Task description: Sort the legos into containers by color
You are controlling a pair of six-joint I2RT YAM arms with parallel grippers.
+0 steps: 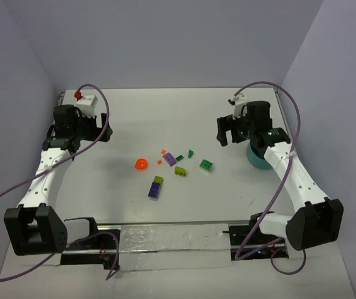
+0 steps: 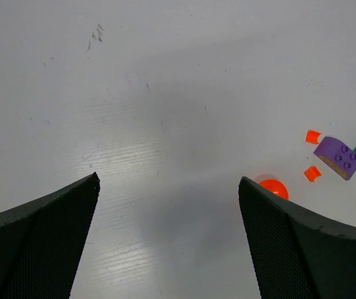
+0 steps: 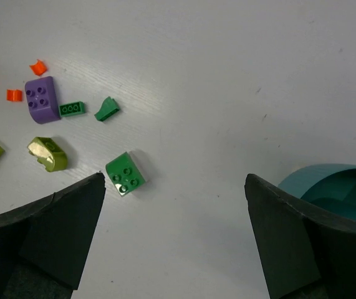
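Observation:
The legos lie loose mid-table: an orange-red dome, a purple brick, a lime piece, a dark green brick and a navy-blue-and-lime brick. The teal-blue bowl sits at the right, partly under my right arm. My left gripper hovers open and empty over bare table at the far left; in its wrist view the dome peeks past the right finger. My right gripper is open and empty, with the dark green brick by its left finger and the bowl behind its right finger.
Small orange-red bits and two small dark green pieces lie around the purple brick. White walls enclose the table on the left, back and right. A shiny strip runs along the near edge between the arm bases.

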